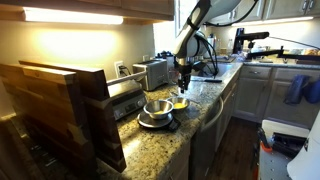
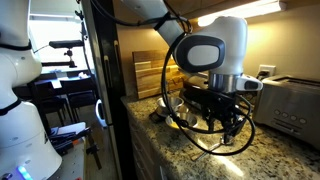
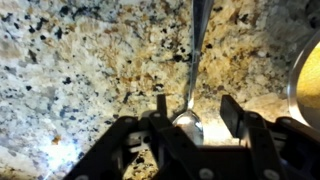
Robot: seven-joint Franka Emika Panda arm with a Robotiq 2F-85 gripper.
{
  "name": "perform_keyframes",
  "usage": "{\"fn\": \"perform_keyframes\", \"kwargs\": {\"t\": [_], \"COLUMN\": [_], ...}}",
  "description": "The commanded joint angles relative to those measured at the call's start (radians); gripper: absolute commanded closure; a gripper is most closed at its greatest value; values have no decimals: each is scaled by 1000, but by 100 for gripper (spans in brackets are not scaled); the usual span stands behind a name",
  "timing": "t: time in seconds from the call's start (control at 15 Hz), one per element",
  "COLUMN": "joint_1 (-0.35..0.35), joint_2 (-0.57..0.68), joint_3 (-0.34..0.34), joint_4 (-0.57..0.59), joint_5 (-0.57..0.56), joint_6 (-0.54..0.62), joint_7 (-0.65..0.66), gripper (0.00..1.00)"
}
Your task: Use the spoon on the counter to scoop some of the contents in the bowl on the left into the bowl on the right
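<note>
1. Step in hand: grasping the spoon [image 3: 193,65], which lies flat on the counter [image 3: 80,60]
2. Tool [image 3: 196,108] spread, jaws straddling the spoon's scoop end, nothing pinched
3. Next I would lower and close squarely on it, I judge

Franka arm [image 2: 232,40]: glossy white, rounded link shells and a light grey circular joint cap [image 2: 204,53] with a black rim. The black pincer [image 2: 232,125] sits among looping black cables [image 2: 185,125]. In the wrist view the pincer [image 3: 194,102] is matte black, with blocky fingers [image 3: 233,112] and angular linkages. In an exterior view the arm [image 1: 192,28] reads white with dark joints.
</note>
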Motion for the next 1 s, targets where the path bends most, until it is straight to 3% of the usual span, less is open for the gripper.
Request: {"fn": "perform_keyframes", "kwargs": {"t": [0.0,0.07,0.47,0.53,0.6,0.93], "joint_1": [-22,-22,-23,-20,-17,-19], "joint_2": [71,86,147,150,150,151], "joint_3": [18,20,28,25,24,31], "joint_4": [71,83,136,137,136,138], "joint_5": [26,24,12,6,2,8], "joint_6": [-30,-30,-43,-47,-50,-62], "joint_7": [-3,-1,19,23,25,24], "gripper": [10,2,0,25,26,59]}}
